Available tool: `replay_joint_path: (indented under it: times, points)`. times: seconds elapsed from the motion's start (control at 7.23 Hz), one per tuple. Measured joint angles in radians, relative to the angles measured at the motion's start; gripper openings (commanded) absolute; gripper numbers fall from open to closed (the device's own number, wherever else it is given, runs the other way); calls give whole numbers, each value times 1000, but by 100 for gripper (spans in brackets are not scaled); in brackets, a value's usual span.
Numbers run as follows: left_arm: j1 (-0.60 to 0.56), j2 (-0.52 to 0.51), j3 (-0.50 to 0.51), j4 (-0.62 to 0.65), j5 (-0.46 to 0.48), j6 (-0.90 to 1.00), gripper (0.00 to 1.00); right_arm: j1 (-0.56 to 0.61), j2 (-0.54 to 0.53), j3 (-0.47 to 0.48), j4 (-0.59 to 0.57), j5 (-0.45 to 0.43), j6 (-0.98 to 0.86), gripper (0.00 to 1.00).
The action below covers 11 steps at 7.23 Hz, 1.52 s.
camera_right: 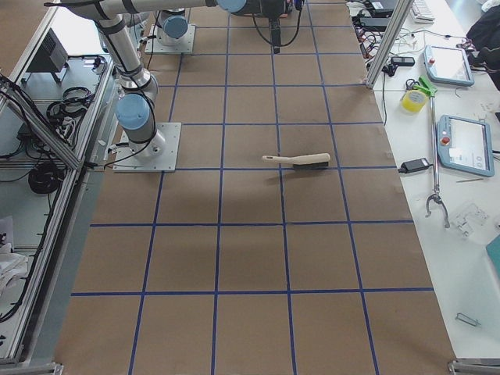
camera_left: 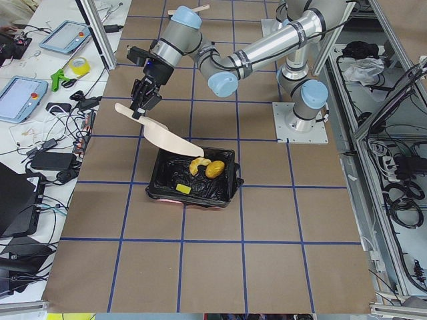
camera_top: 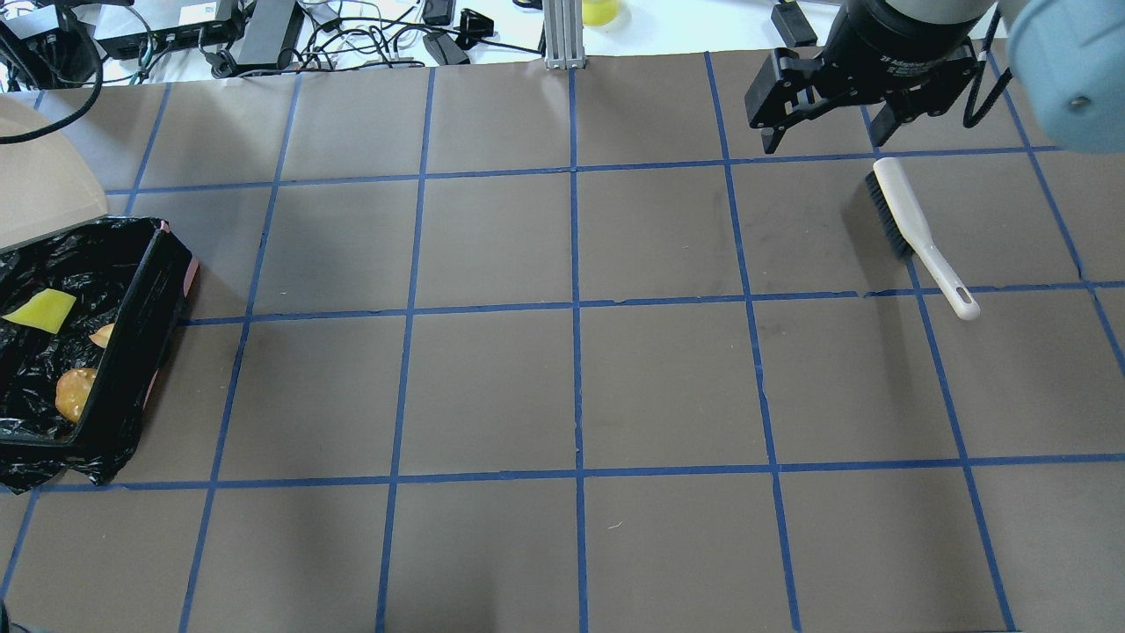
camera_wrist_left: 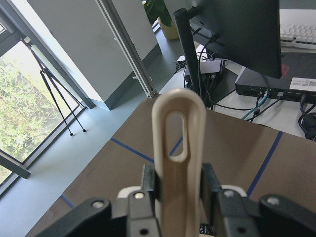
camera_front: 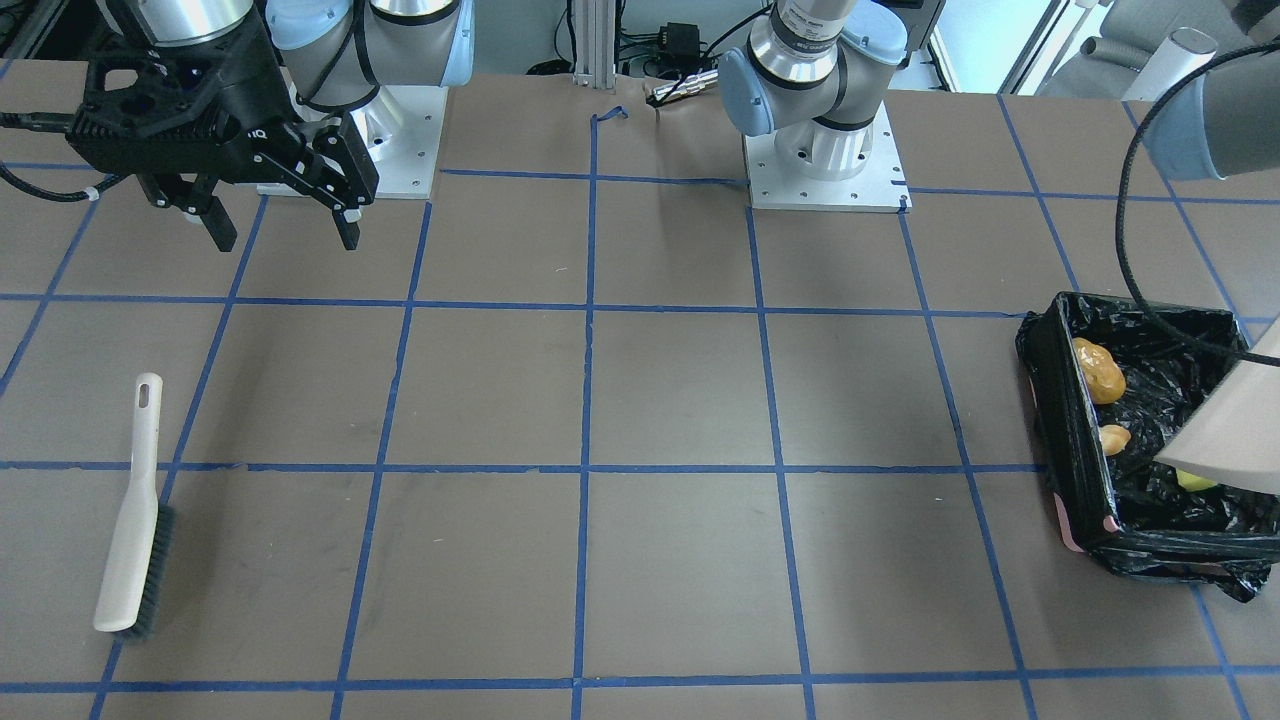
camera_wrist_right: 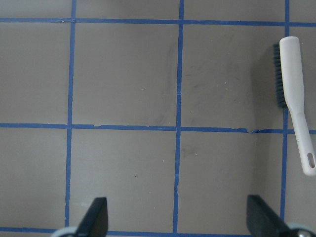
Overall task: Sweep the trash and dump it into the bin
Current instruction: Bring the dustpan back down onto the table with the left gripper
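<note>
The bin (camera_front: 1060, 400), lined with black plastic, stands at the table's left end; it also shows in the overhead view (camera_top: 132, 352). Inside lie the golden bread piece (camera_front: 1100, 370), the croissant (camera_front: 1113, 438) and the yellow sponge (camera_top: 39, 309). My left gripper (camera_wrist_left: 178, 180) is shut on the handle of the beige dustpan (camera_left: 167, 137), which is held tilted with its lip over the bin. My right gripper (camera_top: 826, 141) is open and empty, hovering above the table just beyond the beige brush (camera_top: 914, 229).
The brush lies flat on the table on my right side, bristles on its edge, and shows in the right wrist view (camera_wrist_right: 296, 98). Blue tape lines grid the brown table (camera_top: 571, 387). Cables and electronics lie past the far edge.
</note>
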<state>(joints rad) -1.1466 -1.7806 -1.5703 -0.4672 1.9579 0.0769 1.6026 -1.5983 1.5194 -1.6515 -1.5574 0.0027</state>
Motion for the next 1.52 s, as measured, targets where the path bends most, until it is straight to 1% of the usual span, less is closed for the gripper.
replay_joint_path:
  times: [0.14,0.41,0.69,0.83,0.97,1.24,1.52]
  points:
    - [-28,20,0,-77,13,-71,0,0,-4,0,2,0,0,100]
    - [-65,46,-1,-216,7,-218,0,0,-6,1,7,-1,0,100]
    - [-117,53,-13,-342,-2,-441,0,-2,-6,1,8,-2,0,100]
    - [-147,47,-17,-405,-17,-582,0,-2,-6,1,8,-3,0,100]
    - [-173,39,-20,-457,-44,-719,0,-2,-6,1,9,-3,0,100]
    - [-192,22,-23,-528,-132,-927,0,-2,-6,1,9,-3,0,100]
    - [-194,-24,-23,-549,-221,-1068,0,-3,-6,1,9,-3,0,100]
